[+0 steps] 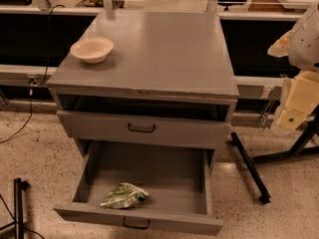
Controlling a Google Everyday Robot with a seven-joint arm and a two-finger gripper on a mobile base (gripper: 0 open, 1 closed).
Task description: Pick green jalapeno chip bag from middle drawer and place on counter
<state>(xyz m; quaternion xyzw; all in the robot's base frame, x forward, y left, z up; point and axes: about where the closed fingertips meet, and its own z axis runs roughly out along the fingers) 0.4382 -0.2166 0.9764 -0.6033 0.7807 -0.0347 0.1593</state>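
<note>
The green jalapeno chip bag (124, 195) lies crumpled on the floor of the middle drawer (164, 171), close to its front left. That drawer is the cabinet's lowest tier and is pulled wide open. Above it stretches the flat grey counter (164, 49). My gripper (295, 103) hangs at the right edge of the camera view, beside the cabinet at about counter height, well away from the bag and holding nothing that I can see.
A cream bowl (92, 49) stands on the counter's left rear part. The grey drawer (142, 128) above the open one is closed. Black stand legs (250, 169) cross the floor to the right, and a dark pole (19, 205) stands at bottom left.
</note>
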